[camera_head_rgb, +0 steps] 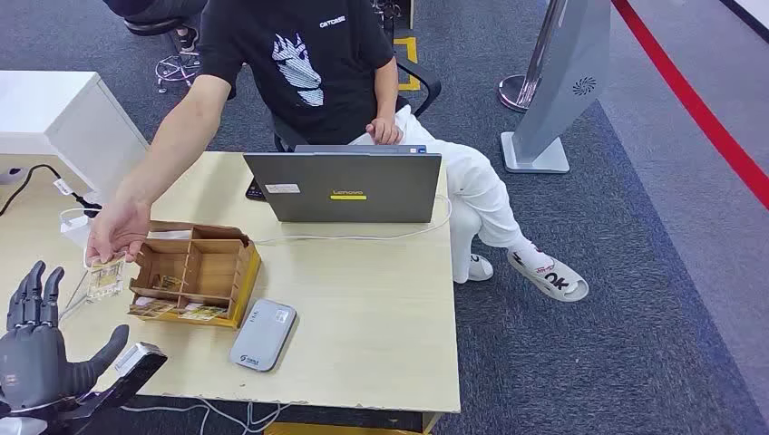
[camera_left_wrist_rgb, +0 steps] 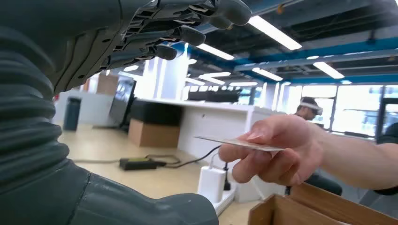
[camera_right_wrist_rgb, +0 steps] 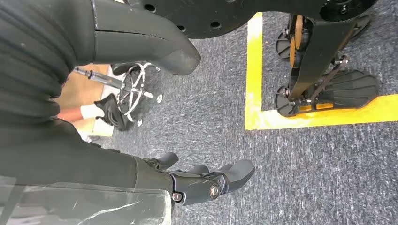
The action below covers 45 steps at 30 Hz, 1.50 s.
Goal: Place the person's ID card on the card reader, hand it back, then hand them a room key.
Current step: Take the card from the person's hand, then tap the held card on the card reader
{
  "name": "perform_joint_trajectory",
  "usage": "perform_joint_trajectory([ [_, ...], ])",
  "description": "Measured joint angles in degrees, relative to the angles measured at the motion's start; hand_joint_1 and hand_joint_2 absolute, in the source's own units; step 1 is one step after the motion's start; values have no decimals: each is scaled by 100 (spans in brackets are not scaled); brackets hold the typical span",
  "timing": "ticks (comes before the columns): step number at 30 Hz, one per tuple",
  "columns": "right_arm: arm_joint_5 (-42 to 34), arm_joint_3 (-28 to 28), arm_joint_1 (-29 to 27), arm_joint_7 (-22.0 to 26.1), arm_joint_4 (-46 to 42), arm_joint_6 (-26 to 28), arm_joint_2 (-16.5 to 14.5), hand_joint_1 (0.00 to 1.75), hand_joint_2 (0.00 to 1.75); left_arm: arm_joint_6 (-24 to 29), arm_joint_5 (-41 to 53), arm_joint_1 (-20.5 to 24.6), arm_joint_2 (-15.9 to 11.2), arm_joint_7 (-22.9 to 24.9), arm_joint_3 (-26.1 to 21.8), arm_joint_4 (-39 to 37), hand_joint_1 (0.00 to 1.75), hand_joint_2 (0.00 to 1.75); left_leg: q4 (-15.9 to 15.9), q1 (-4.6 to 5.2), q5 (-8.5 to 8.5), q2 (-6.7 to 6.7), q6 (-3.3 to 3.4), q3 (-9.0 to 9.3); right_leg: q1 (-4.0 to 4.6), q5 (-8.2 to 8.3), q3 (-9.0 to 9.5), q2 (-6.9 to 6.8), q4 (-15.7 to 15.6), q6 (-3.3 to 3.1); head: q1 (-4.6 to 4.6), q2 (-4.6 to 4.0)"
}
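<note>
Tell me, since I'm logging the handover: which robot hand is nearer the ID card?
Left. The left hand is raised over the table, open, just short of the card the person holds out. The right hand hangs low over the carpet, away from the table.

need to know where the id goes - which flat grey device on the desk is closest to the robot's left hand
The small grey card reader lying flat near the desk's front edge, beside the wooden organizer, is closest to the left hand. The grey Lenovo laptop stands open farther back, in front of the person.
</note>
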<state>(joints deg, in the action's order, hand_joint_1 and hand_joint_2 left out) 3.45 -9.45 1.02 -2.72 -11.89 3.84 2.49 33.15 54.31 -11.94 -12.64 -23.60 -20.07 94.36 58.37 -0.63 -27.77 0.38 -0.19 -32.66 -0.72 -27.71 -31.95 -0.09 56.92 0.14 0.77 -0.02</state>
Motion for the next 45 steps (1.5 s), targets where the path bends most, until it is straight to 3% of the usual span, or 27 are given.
perform_joint_trajectory([
  [11,270,-52,37,-78,45,-18,0,0,175,550,1795,13,-318,123,759,402,0,175,0,0,1,0,0,0,0,0,0,0,0,0,-1,1],
  [12,294,-56,41,-80,49,-17,0,0,175,586,1898,15,-319,89,796,421,7,175,0,0,1,0,0,0,0,0,0,0,0,0,-1,1],
  [15,324,-63,48,-81,54,-10,0,0,175,627,2001,20,-319,4,867,437,138,175,0,0,0,0,0,0,0,0,0,0,0,0,0,2],
  [16,328,-64,50,-81,55,-3,0,0,175,628,2007,20,-318,-15,879,437,175,175,0,0,1,0,0,0,0,0,0,0,0,0,0,2],
  [36,453,-81,63,-78,85,-1,0,0,175,628,1924,88,-323,-157,1047,397,175,175,0,1,1,-1,0,0,0,0,-1,-2,-1,0,-1,1],
  [45,573,-84,102,-78,85,-89,0,0,175,628,2217,780,-350,133,1700,-643,175,175,0,0,9,-3,-6,2,0,4,3,-4,2,-3,0,1],
])
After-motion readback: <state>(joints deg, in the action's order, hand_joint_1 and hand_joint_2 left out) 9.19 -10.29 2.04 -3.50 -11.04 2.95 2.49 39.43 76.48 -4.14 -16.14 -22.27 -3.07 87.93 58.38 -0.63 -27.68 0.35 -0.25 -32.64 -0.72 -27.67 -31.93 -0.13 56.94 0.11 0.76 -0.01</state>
